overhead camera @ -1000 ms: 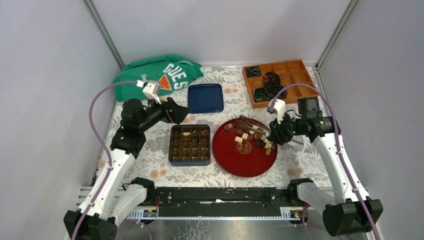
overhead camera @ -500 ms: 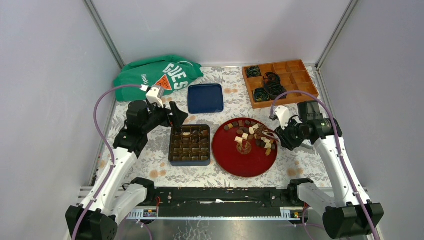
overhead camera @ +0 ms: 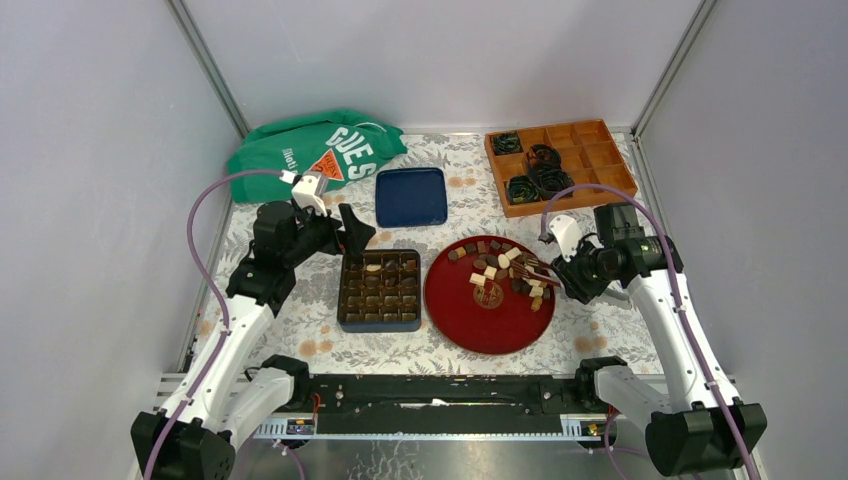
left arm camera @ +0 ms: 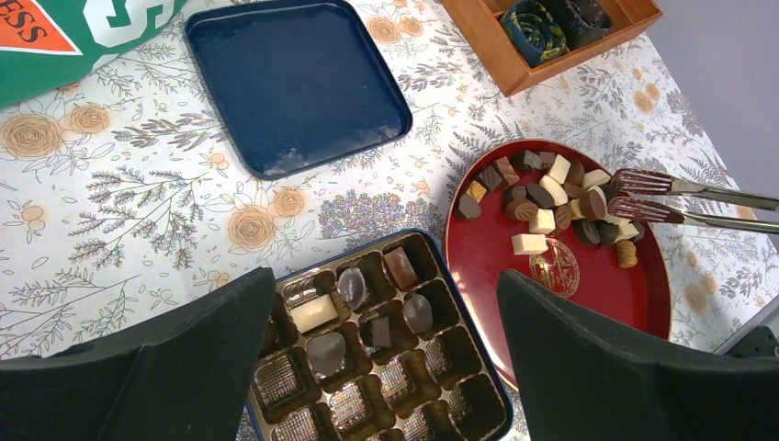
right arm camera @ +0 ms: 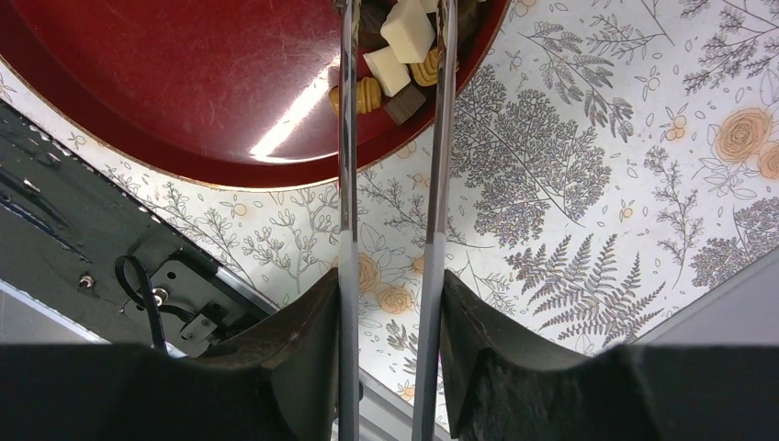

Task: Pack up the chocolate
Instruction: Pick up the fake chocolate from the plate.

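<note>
Clamping the handles of slotted metal tongs [right arm camera: 346, 165] between partly closed jaws, the right gripper [right arm camera: 390, 322] hangs just off the right rim of the red plate [left arm camera: 588, 303]. The tongs run straight ahead of it, and their parted tips are over the chocolate [left arm camera: 551, 197], a loose heap of cream, mid-brown and dark bites on the plate's far right. This arm is the nearer one. The left gripper [left arm camera: 386, 303] gapes wide and empty above the partitioned box [left arm camera: 459, 347], where a few pieces sit.
</note>
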You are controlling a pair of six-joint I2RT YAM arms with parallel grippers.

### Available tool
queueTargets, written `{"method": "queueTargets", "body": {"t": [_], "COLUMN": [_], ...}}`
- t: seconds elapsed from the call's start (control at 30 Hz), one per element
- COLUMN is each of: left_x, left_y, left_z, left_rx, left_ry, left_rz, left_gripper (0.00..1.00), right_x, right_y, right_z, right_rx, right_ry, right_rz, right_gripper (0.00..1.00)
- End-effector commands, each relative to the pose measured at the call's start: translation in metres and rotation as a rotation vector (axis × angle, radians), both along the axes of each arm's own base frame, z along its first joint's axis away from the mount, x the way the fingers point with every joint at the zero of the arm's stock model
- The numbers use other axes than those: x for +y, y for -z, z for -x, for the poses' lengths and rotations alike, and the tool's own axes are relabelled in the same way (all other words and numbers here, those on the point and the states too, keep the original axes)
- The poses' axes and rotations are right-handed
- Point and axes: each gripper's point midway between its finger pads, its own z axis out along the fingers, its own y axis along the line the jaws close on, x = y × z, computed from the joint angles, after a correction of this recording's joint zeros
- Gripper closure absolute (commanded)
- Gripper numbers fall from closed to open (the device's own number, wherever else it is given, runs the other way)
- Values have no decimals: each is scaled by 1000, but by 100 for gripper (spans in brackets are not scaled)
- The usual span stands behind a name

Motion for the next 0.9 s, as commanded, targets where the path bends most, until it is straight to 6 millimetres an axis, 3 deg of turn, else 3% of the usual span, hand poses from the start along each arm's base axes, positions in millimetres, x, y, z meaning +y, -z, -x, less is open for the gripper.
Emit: {"method": "queueTargets", "body": {"t": [0.0, 0.87], "left_x": [4, 4], "left_y": [-2, 0], "left_z": [-3, -3], "left_rx": [-22, -13], "left_ry": [-15, -19], "left_rz": [-9, -9], "left_gripper": [1, 1], "right_x": [-4, -1], "right_y": [4, 22], "right_z": [-3, -17], "right_rx": [9, 54], "right_ry": [4, 6], "right_rz": [19, 9], "right_gripper": [54, 54]}}
